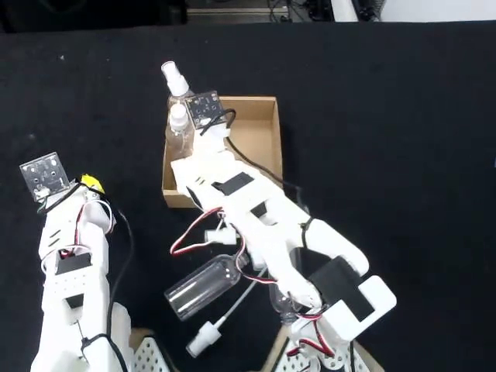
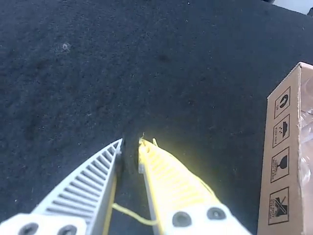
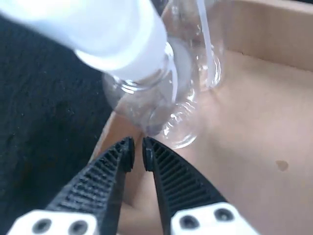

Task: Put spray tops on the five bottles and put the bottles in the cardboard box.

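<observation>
Bottles: two capped bottles stand in cardboard box; uncapped bottle lies on table beside loose spray top. Thin clear plastic, probably light, slick, dentable; grip mid-body. Empty, nearly closed: right gripper, left gripper.

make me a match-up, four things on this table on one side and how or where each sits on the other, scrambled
1 capped bottles
2 capless bottle
3 loose spray top
4 left gripper

A on its side, neck open
B upright at a corner of the cardboard box
C over bare table, beside the box
D lying loose, tube trailing

Pairs: 1-B, 2-A, 3-D, 4-C
</observation>
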Tool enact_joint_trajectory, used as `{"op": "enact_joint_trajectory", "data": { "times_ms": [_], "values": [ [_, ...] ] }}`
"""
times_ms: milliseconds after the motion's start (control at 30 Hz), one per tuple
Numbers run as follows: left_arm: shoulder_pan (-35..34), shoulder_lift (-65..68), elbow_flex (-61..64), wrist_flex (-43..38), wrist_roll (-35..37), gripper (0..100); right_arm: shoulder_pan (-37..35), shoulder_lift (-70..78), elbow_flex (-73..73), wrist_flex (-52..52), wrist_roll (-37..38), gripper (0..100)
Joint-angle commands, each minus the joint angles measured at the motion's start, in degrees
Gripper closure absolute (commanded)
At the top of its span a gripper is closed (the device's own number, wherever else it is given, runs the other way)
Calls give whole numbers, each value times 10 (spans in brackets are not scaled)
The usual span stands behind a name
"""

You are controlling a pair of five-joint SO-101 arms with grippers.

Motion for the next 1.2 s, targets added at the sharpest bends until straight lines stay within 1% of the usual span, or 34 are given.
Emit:
{"op": "enact_joint_trajectory", "data": {
  "times_ms": [0, 100, 267, 500, 700, 833, 967, 1167],
  "values": [
    [-1, -11, -1, -14, 1, 957, 19, -1, -31, -47, -4, 987],
    [-1, -11, -1, -14, 1, 957, 19, -1, -18, -72, -4, 987],
    [-1, -11, -1, -13, 1, 957, 18, -1, -11, -69, -4, 987],
    [-1, -11, -1, -13, 1, 957, 15, -7, -11, -29, -7, 988],
    [-1, -11, -1, -13, 1, 957, 5, -11, -7, -22, -10, 988],
    [-1, -11, -1, -13, 1, 957, -5, 11, -12, -27, -10, 988],
    [-1, -11, -1, -12, 1, 957, 8, 43, -22, -62, -9, 988],
    [-1, -11, -1, -12, 1, 957, 17, 55, -36, -62, -9, 988]
  ]
}}
